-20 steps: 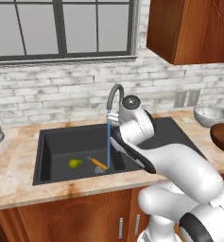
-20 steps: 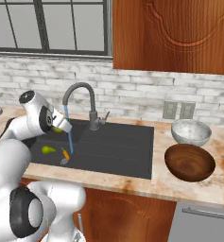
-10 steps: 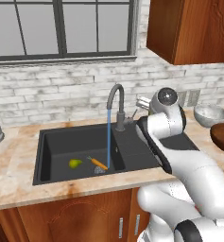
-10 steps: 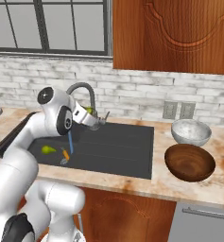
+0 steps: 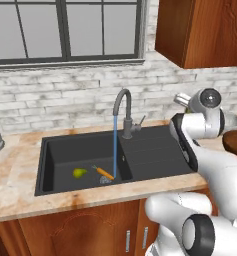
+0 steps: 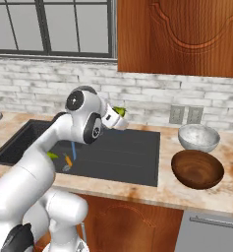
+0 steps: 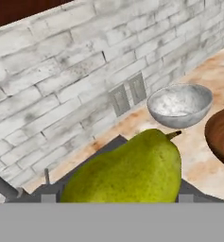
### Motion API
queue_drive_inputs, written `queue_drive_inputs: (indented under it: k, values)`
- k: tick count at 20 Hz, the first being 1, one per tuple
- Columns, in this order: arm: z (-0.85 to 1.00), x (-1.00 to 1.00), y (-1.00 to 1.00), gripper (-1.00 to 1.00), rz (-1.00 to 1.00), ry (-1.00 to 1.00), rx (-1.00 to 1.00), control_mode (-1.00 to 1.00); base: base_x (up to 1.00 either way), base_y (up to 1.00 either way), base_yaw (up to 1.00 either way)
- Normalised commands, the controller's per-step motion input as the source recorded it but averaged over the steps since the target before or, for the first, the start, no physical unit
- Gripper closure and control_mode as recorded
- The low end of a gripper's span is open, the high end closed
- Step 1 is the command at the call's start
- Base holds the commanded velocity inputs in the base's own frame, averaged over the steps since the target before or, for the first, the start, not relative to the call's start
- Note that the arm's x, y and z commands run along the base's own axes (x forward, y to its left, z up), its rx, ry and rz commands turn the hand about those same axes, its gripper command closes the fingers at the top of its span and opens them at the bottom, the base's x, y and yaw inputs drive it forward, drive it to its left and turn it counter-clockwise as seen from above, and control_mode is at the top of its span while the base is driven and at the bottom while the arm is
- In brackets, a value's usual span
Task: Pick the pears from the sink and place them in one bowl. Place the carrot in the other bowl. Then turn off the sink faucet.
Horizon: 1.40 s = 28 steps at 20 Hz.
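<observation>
Sink: black basin holding one pear and one carrot beside the drain; drainboard wing bare.
Faucet: water seen running.
Bowls: two, grey bowl and wooden bowl, side by side, nothing seen inside.
Gripper: clamped on second pear, raised over drainboard.

No readable text, labels, brands, numbers or signs on any surface.

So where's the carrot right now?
The carrot lies on the floor of the black sink, in the left base view, just right of a pear and beside the running water.
</observation>
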Motion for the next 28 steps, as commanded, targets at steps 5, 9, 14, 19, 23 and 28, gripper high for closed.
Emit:
queue_drive_inputs:
  k: [5, 9, 14, 19, 23, 28]
  values:
    - [0.28, -0.04, -1.00, 1.00, -0.04, -0.11, 0.00, -1.00, 0.00, 0.00, 0.00]
    - [0.38, 0.00, -1.00, 1.00, -0.04, -0.11, 0.00, -1.00, 0.00, 0.00, 0.00]
    - [0.44, 0.00, -1.00, 1.00, -0.03, -0.12, 0.00, -1.00, 0.00, 0.00, 0.00]
    - [0.18, -0.10, -0.49, 1.00, -0.01, -0.09, 0.04, -1.00, 0.00, 0.00, 0.00]
    - [0.00, -0.01, 0.01, 1.00, 0.00, 0.00, 0.00, -1.00, 0.00, 0.00, 0.00]
    - [-0.03, 0.49, 0.00, 1.00, 0.00, 0.02, 0.00, -1.00, 0.00, 0.00, 0.00]
